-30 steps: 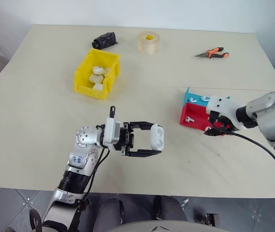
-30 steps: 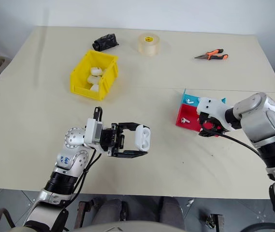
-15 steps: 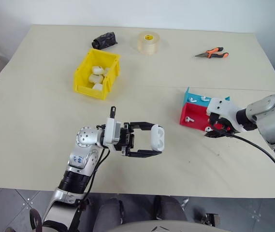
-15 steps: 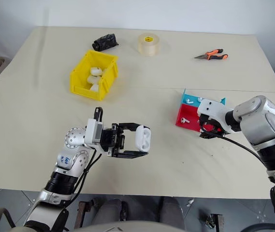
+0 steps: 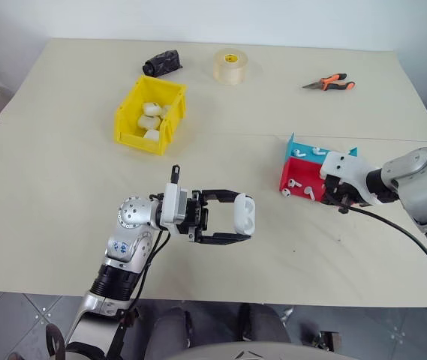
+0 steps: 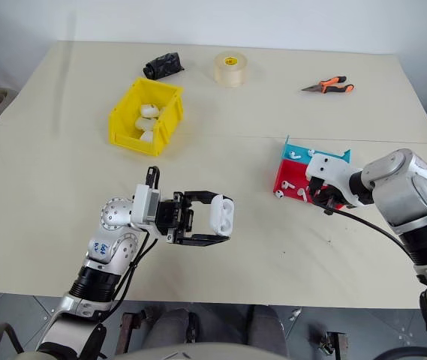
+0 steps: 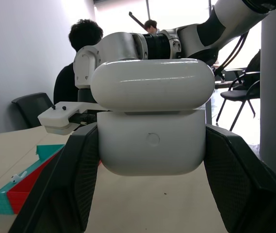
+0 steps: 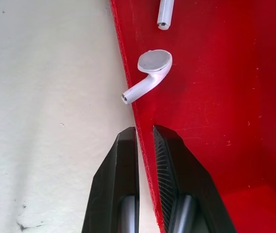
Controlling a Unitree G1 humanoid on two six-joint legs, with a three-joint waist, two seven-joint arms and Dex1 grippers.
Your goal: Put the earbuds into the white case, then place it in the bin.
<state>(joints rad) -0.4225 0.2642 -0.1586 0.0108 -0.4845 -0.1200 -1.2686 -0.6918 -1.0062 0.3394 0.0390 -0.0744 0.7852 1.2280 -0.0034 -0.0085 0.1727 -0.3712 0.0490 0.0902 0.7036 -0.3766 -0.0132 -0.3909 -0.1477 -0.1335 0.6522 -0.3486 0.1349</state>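
My left gripper point(image 5: 242, 219) is shut on the white case point(image 7: 151, 121), held above the table's near middle with its lid open. At the right, my right gripper point(image 8: 145, 141) has closed to a narrow gap on the edge of the red tray point(image 5: 297, 180). One earbud point(image 8: 150, 73) lies just beyond the fingertips with its stem over that edge. The stem of another earbud point(image 8: 164, 14) shows farther on. Two earbuds point(image 5: 287, 192) rest along the tray's near side. The yellow bin point(image 5: 139, 142) stands at the far left with several white cases point(image 5: 151, 116) in it.
A blue tray point(image 5: 307, 152) with earbuds touches the red tray's far side. A tape roll point(image 5: 230, 65), orange-handled pliers point(image 5: 332, 82) and a black bundle point(image 5: 161, 61) lie along the table's far edge. A person point(image 7: 82, 39) sits beyond the table.
My right gripper has closed from wide open onto the red tray's edge. The tray has shifted slightly and two earbuds now lie along its near side. The left gripper and the case kept still.
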